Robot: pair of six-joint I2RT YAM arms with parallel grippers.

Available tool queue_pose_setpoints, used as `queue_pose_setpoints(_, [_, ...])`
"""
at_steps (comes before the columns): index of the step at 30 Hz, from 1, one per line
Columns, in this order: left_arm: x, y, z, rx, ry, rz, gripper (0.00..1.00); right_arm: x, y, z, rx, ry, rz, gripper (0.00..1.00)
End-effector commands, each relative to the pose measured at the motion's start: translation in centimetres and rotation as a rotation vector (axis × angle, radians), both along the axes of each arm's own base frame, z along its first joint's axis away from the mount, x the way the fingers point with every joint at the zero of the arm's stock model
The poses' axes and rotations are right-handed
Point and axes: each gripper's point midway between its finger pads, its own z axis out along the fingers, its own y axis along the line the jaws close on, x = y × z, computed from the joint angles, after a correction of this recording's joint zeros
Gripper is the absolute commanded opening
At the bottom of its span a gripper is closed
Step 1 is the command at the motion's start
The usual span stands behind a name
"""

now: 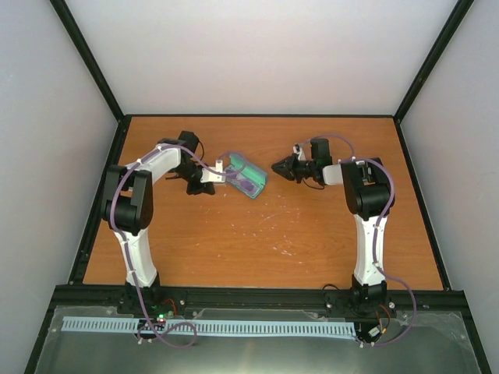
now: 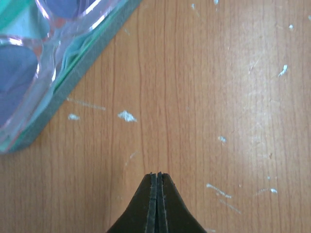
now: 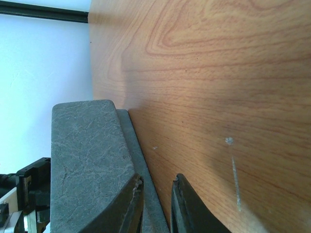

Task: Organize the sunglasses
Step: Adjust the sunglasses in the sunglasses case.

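Observation:
The sunglasses (image 1: 245, 180), with a thin pink translucent frame and bluish-purple lenses, lie in the open teal-lined case (image 1: 258, 188) at the table's middle back. The left wrist view shows the sunglasses (image 2: 47, 51) at the top left, resting in the case (image 2: 73, 83). My left gripper (image 2: 156, 174) is shut on nothing and hovers over bare wood just left of the case (image 1: 195, 188). My right gripper (image 1: 276, 166) reaches in from the right. Its jaws are empty and close to the thin edge of the case's grey textured flap (image 3: 87, 160), with the right gripper (image 3: 158, 180) nearly shut.
The wooden table (image 1: 257, 241) carries white scuff marks (image 2: 127, 115). Black frame rails (image 1: 97, 202) run along its edges, with white walls behind. A slotted white strip (image 1: 210, 327) lies in front of the arm bases.

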Motion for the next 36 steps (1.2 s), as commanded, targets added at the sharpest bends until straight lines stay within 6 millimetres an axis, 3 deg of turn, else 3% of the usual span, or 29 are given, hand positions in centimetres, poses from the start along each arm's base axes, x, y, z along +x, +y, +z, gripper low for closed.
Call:
queue_pose_setpoints(1, [1.1,-2.9,1.4,-0.083,-0.045,-0.053,0.01,-0.2,0.5,-0.1,0.006,0.001,0.015,0.16])
queue_pose_setpoints(12, [2.6,-4.3,0.2,-0.085,-0.082,-0.072,0.01,-0.8,0.9,-0.2,0.010,0.008,0.031,0.16])
queue_pose_setpoints(24, [5.9,-5.0,0.3,-0.093,-0.187,-0.050,0.01,-1.0,1.0,-0.1,0.013,0.009,0.033,0.16])
queue_pose_setpoints(30, [6.2,-4.9,-1.1,-0.069,-0.176,-0.049,0.01,-0.9,1.0,-0.1,0.013,0.008,0.033,0.16])
queue_pose_setpoints(36, [6.9,-5.0,-1.2,-0.073,-0.202,-0.041,0.01,-0.9,1.0,-0.2,0.013,0.009,0.032,0.16])
